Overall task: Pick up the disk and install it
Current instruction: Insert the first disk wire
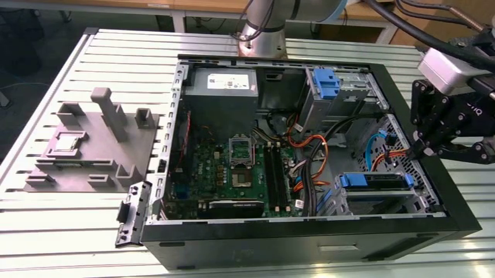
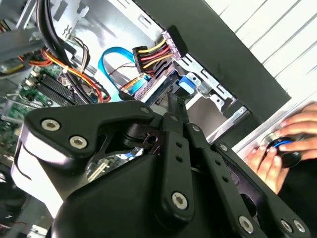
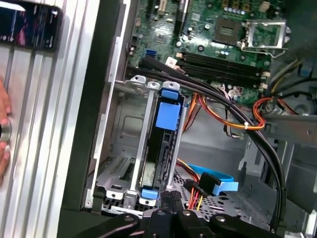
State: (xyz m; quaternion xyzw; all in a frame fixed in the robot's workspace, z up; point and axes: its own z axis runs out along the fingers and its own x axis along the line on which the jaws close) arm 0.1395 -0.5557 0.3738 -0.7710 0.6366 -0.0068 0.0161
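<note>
The disk [image 1: 375, 181] sits on edge in the drive cage [image 1: 402, 200] at the front corner of the open computer case, on the exterior view's right; its blue rails show at the top. In the first wrist view the disk [image 3: 163, 144] stands between the cage's metal walls, a blue tab on its end. My gripper [image 1: 425, 152] hovers over the case's right wall, above and beside the cage, apart from the disk. Its black fingers [image 2: 171, 106] lie together with nothing between them, and the gripper [image 3: 168, 198] points along the disk's edge.
Orange, yellow and blue cables [image 3: 213, 181] run close to the cage. The motherboard [image 1: 232, 168], a grey power-supply box [image 1: 224, 84] and a blue latch piece [image 1: 328, 87] fill the case. A grey fixture [image 1: 93, 145] stands on the slatted table. A person's hand [image 2: 287, 144] rests beside the case.
</note>
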